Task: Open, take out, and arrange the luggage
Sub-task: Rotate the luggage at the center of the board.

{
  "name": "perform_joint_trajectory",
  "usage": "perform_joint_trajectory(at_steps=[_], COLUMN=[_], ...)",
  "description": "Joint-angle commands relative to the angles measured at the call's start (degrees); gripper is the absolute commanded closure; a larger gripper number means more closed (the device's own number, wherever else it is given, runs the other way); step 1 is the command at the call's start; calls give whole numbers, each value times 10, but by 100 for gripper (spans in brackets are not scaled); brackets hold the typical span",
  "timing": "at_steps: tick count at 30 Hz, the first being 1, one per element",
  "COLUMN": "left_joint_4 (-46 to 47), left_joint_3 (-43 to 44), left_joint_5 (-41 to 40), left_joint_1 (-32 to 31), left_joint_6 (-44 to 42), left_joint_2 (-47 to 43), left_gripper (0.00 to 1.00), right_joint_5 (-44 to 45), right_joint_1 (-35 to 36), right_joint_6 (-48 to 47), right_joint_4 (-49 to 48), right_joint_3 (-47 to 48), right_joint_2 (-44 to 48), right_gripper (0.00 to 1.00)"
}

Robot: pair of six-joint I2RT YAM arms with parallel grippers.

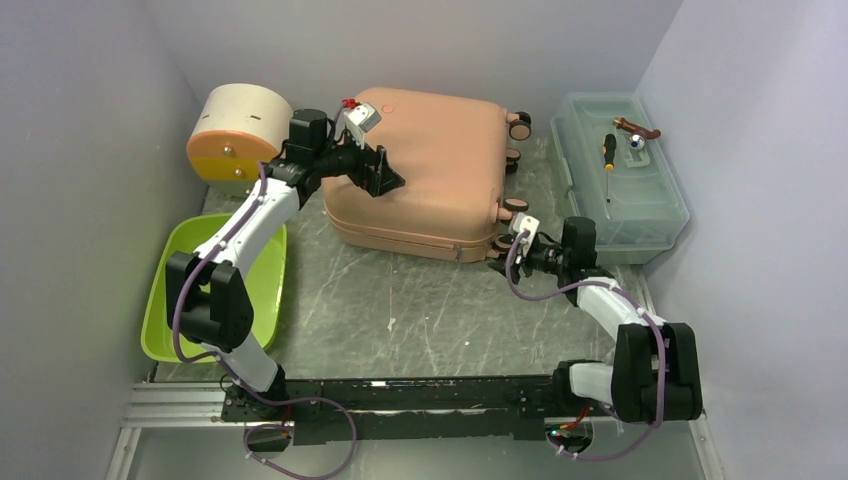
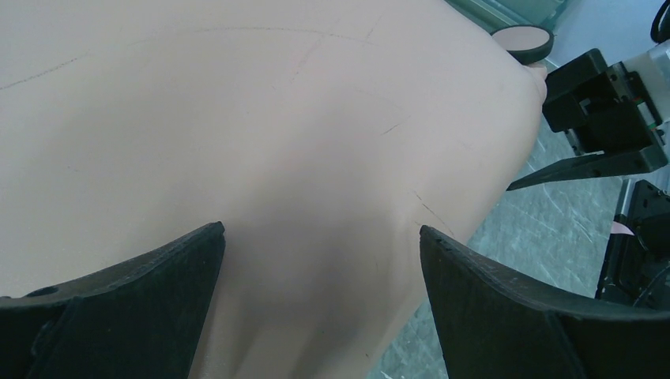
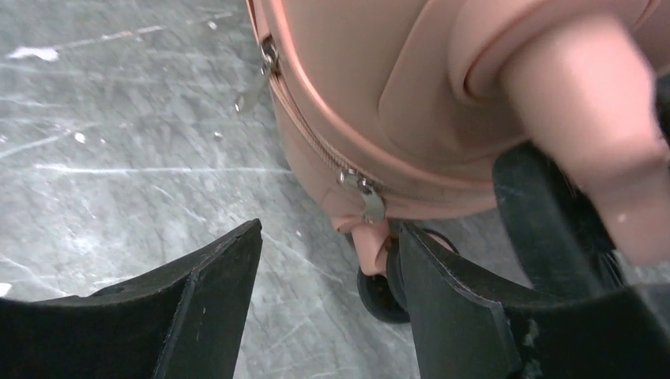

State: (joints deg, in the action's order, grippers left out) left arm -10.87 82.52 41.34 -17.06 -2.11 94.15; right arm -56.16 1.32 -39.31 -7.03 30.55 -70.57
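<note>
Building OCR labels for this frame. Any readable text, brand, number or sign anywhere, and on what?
No readable text in any view.
The luggage: plain pink shell, no logo or tag showing.
Its zipper pulls: no marking that can be made out.
The toolbox: no legible label; too small to tell more.
The cream box and the green bin: bare surfaces, no print seen.

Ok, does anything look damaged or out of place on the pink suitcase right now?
The suitcase lies flat and closed, turned slightly askew to the table edges. Its shell shows thin hairline scratches near the left pincer. Nothing spilled or broken shows.
</note>
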Motion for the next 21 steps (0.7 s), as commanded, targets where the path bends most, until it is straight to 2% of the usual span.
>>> perform_joint_trajectory(at_steps=[1,7,9,16,21], left_joint_4=[-44,-47,-47,-49,-53], left_joint_3=[38,44,45,53,54], left_joint_5=[24,34,35,40,41], left_joint_1=[1,1,1,1,0], left_joint_6=[9,9,9,10,8], left_joint_2=[10,12,15,19,22], left_gripper=[1,1,0,1,1], right_joint_5=[14,-35,-32,-20,-42], right_joint_1=[-11,-11,-11,-9,-8], right_joint_6=[-6,70,66,69,102], right_joint_4=[-136,-226,-241,-263,-302], right_joint_3=[-38,-45,-44,-30,-16], right_joint_2=[1,-32,-42,-74,-92], right_gripper=[33,37,40,40,42])
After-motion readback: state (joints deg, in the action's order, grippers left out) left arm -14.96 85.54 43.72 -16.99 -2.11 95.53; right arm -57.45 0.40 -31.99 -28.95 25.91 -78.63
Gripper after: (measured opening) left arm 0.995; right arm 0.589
